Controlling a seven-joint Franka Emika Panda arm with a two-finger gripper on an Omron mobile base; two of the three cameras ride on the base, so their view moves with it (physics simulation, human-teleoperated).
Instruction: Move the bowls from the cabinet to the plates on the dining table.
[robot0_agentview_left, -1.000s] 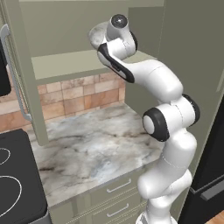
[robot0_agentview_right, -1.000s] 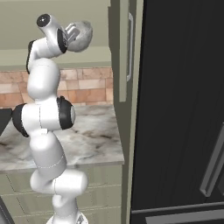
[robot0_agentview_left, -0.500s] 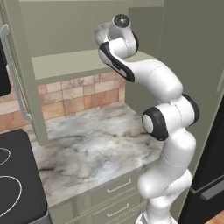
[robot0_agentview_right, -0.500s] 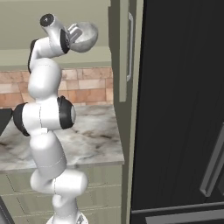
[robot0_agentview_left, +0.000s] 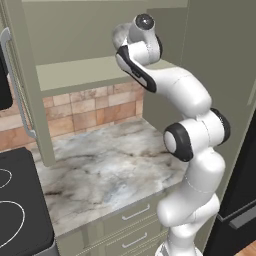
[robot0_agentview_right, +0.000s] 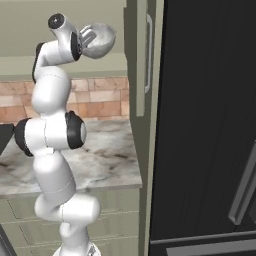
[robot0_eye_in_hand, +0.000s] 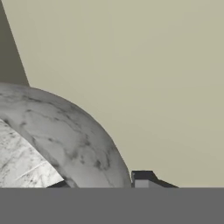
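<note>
The mottled grey bowl (robot0_agentview_right: 98, 41) is up in the open cabinet (robot0_agentview_left: 100, 45), raised a little above the shelf, with the gripper (robot0_agentview_right: 86, 37) closed on its rim; in the hand view one dark finger tip (robot0_eye_in_hand: 142, 177) shows outside the bowl's wall and the jaws pinch that wall between them. From the left side the bowl is only a grey edge behind the wrist. By these pictures the task looks to be at an early stage: this bowl is grasped and seems to be coming off the shelf, yet it remains within the cabinet, so the carry to a plate on the dining table is still ahead, and so is the whole handling of the other bowl. Below the cabinet lie the marble worktop (robot0_agentview_left: 107, 172) and the tiled backsplash (robot0_agentview_left: 85, 107), with the black stove (robot0_agentview_left: 20, 210) at the near left. No brand, label or writing can be read anywhere.
</note>
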